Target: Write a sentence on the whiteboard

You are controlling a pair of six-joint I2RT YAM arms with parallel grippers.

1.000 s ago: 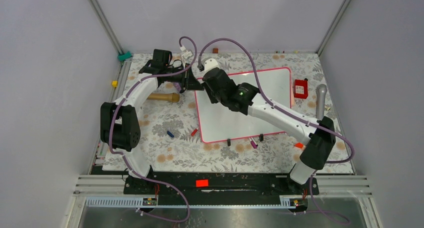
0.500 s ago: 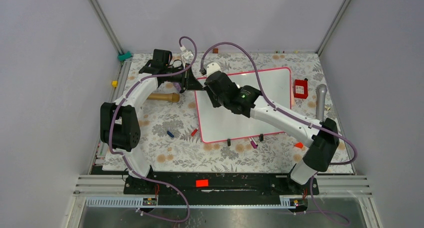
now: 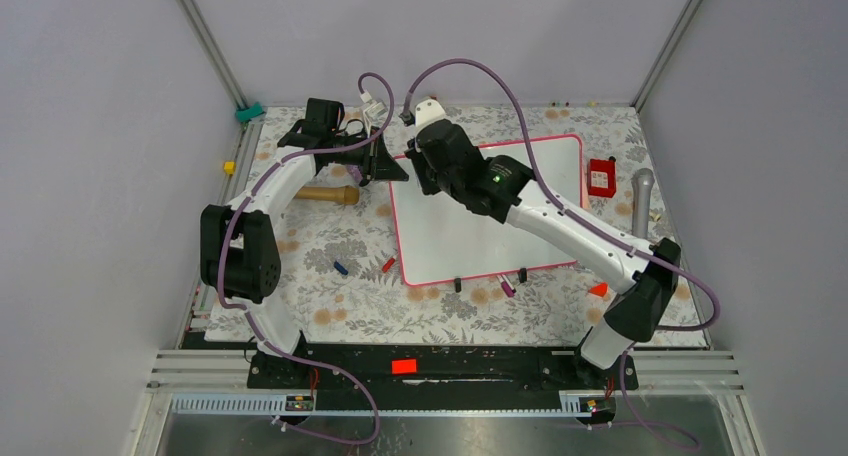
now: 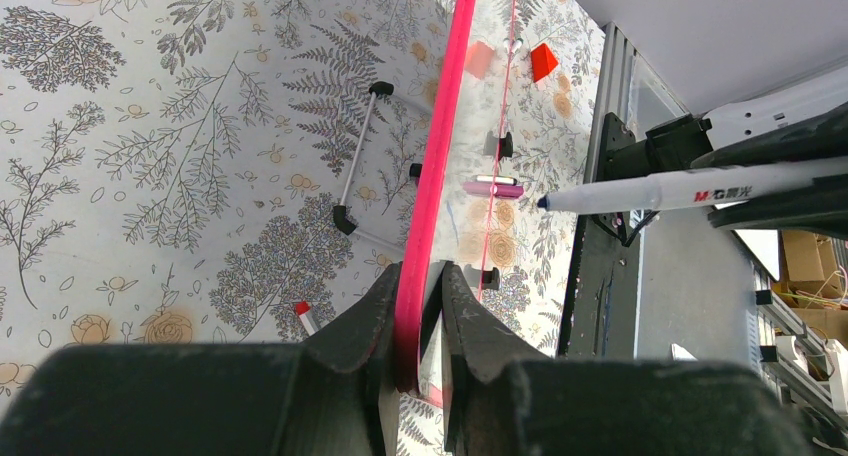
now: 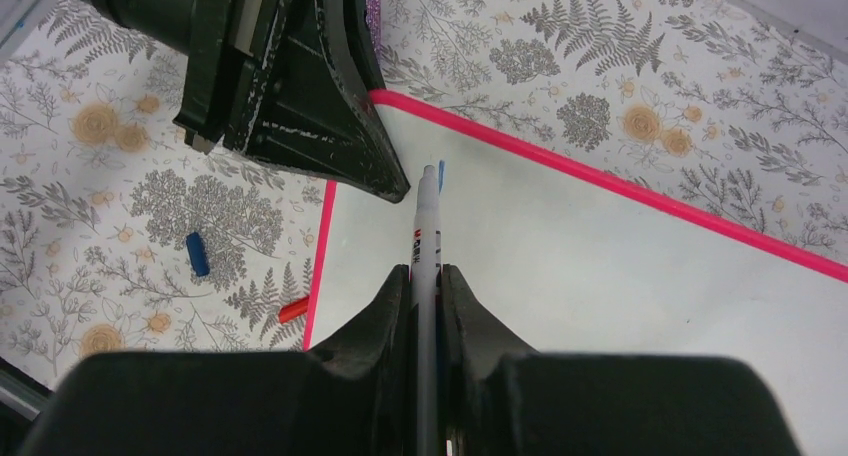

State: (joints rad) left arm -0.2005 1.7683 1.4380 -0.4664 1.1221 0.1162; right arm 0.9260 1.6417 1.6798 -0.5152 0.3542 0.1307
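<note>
The overhead view is bright, even and diffuse, with only soft, short shadows on the floral surface (image 3: 330, 306) beneath the arms. From the left wrist, the left end effector (image 4: 420, 276) is a dark, blurred mass close to the lens. The glossy whiteboard (image 4: 432, 196) pinched between its fingers mirrors the pattern, and the background far ahead and to the right washes out pale. From the right wrist, the right end effector (image 5: 427, 276) is likewise dark and soft. The marker (image 5: 428, 216) it clamps is sharp against evenly white board.
</note>
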